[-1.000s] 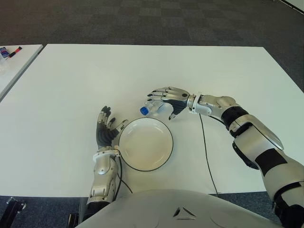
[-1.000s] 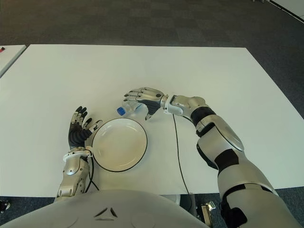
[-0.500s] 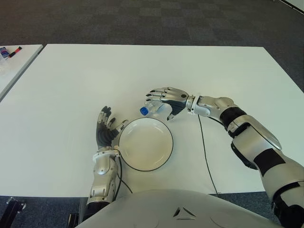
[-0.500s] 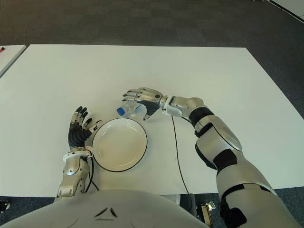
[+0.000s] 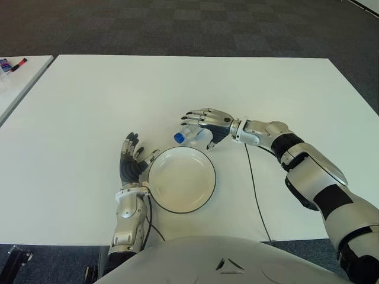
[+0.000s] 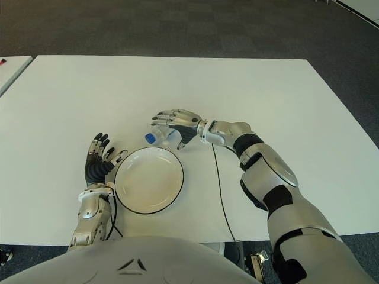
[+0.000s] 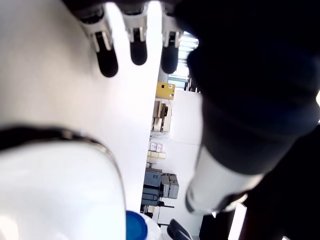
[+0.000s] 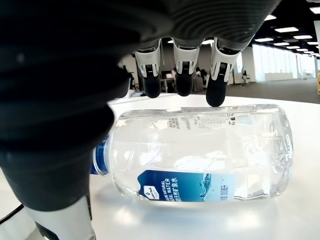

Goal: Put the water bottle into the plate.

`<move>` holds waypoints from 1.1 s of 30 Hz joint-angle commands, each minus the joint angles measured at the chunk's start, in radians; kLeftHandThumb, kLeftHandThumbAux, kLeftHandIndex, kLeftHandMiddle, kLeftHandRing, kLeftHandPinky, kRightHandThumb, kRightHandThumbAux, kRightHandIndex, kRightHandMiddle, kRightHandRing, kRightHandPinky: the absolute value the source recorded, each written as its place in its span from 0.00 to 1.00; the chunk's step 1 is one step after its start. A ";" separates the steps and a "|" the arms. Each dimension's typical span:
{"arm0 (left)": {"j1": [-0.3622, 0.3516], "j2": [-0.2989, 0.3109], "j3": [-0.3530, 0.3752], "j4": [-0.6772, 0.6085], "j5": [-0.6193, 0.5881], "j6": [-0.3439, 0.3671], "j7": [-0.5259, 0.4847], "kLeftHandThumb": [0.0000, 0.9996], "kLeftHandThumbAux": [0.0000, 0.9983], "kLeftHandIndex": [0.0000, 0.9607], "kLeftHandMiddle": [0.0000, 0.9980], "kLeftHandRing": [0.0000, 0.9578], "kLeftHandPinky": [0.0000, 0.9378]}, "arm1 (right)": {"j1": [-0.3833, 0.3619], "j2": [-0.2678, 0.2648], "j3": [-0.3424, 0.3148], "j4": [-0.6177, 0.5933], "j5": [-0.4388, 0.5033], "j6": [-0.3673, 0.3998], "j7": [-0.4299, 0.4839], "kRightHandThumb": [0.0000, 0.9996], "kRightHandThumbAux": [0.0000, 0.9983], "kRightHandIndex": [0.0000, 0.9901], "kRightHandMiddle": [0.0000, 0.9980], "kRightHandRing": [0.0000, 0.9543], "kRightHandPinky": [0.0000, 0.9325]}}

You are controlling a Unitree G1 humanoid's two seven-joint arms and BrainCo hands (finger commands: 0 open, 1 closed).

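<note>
Lying on its side just beyond the far rim of the plate, the clear plastic water bottle with a blue cap sits on the white tabletop, cap toward the robot's left. It looks empty or nearly so: likely little weight, prone to roll, and the smooth wall probably slick and a little yielding under squeeze. Best hold, I judge, is across the middle of the barrel at the blue label, thumb on one side and fingers on the other.

Right hand is arched over the bottle. Fingers are curved down above the far side and not closed; thumb hangs on the near side. Contact cannot be confirmed; nothing is gripped yet.

Round white plate with a dark rim is empty, just beside the bottle.

Left hand shows at the plate's left edge, fingers spread, holding nothing.
</note>
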 commanded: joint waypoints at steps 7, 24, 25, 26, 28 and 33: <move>0.023 -0.064 -0.022 0.018 0.014 0.021 0.008 0.00 0.96 0.12 0.12 0.09 0.12 | -0.026 0.027 0.001 0.016 -0.005 0.049 0.014 0.00 0.88 0.00 0.00 0.16 0.55; 0.031 -0.068 -0.037 0.002 0.031 0.039 0.027 0.01 0.95 0.11 0.10 0.08 0.11 | -0.050 0.064 0.002 0.050 0.005 0.107 0.065 0.00 0.89 0.00 0.00 0.17 0.57; 0.032 -0.069 -0.037 0.002 0.030 0.039 0.027 0.01 0.95 0.11 0.10 0.08 0.11 | -0.053 0.066 0.003 0.053 0.005 0.109 0.066 0.00 0.89 0.00 0.00 0.17 0.57; 0.033 -0.069 -0.038 0.002 0.029 0.040 0.028 0.01 0.95 0.11 0.10 0.08 0.11 | -0.054 0.067 0.003 0.056 0.004 0.111 0.067 0.00 0.89 0.00 0.00 0.17 0.57; 0.033 -0.071 -0.038 0.001 0.028 0.041 0.030 0.00 0.95 0.11 0.10 0.08 0.11 | -0.057 0.069 0.004 0.060 0.004 0.114 0.069 0.00 0.89 0.00 0.00 0.18 0.57; 0.032 -0.072 -0.040 0.004 0.025 0.040 0.028 0.00 0.95 0.11 0.10 0.08 0.11 | -0.063 0.079 0.003 0.073 0.006 0.122 0.074 0.00 0.90 0.00 0.00 0.17 0.54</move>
